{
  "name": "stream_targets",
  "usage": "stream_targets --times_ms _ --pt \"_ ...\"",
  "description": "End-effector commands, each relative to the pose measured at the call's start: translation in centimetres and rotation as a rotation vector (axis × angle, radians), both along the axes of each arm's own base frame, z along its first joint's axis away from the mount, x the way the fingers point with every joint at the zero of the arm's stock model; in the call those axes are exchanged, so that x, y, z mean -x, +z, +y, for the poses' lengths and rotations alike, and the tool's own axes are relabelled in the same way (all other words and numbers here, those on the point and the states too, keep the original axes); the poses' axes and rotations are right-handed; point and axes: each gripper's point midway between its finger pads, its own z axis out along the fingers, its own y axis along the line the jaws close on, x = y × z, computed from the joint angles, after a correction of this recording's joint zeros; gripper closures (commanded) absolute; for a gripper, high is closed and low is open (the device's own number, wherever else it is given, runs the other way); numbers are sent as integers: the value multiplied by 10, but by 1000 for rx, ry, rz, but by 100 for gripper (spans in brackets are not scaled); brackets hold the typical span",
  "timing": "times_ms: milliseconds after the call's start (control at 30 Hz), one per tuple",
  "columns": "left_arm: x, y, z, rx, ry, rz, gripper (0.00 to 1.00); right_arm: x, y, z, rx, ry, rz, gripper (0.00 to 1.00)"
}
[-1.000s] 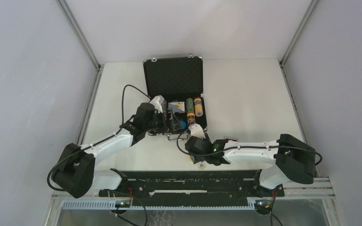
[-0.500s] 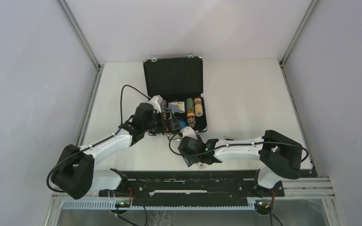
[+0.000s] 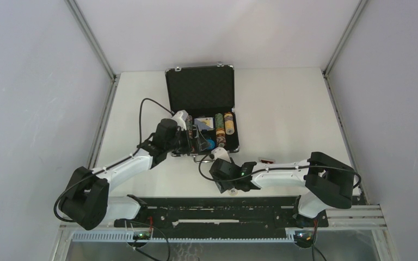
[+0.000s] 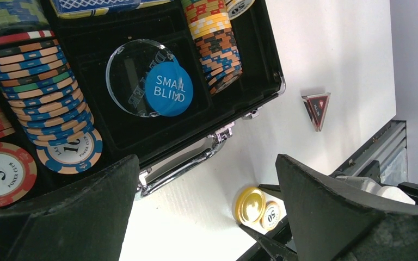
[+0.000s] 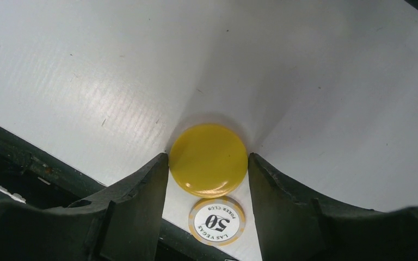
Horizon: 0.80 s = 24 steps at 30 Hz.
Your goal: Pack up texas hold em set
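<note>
Yellow button (image 5: 208,159): likely light, stiff, slick; lies flat on worktop (image 5: 332,81) (chip (image 5: 217,220) just beside). Take by rim. Right end effector (image 5: 208,159) part-open, straddles it; cannot tell if gripping.

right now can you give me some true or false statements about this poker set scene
1. The briefcase is closed. False: its lid stands open.
2. The yellow button lies on the table between the right gripper's fingers. True.
3. The blue small blind button is on the table. False: it lies inside the briefcase.
4. The left gripper holds a chip. False: it is open and empty.
5. The triangle token lies outside the briefcase. True.
6. A 50 chip lies beside the yellow button. True.
</note>
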Motion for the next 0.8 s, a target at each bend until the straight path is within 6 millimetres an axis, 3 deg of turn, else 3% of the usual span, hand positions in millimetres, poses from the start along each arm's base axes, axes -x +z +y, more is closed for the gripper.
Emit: stream_targets --times_ms 0,367,767 --pt "2 2 -4 31 -16 -5 0 2 6 1 -33 -14 0 37" --pt "2 2 -4 30 -18 -5 0 4 4 3 -31 -9 -2 50" --pt "2 1 -4 29 -18 -5 0 -21 34 11 -69 -5 -53 52"
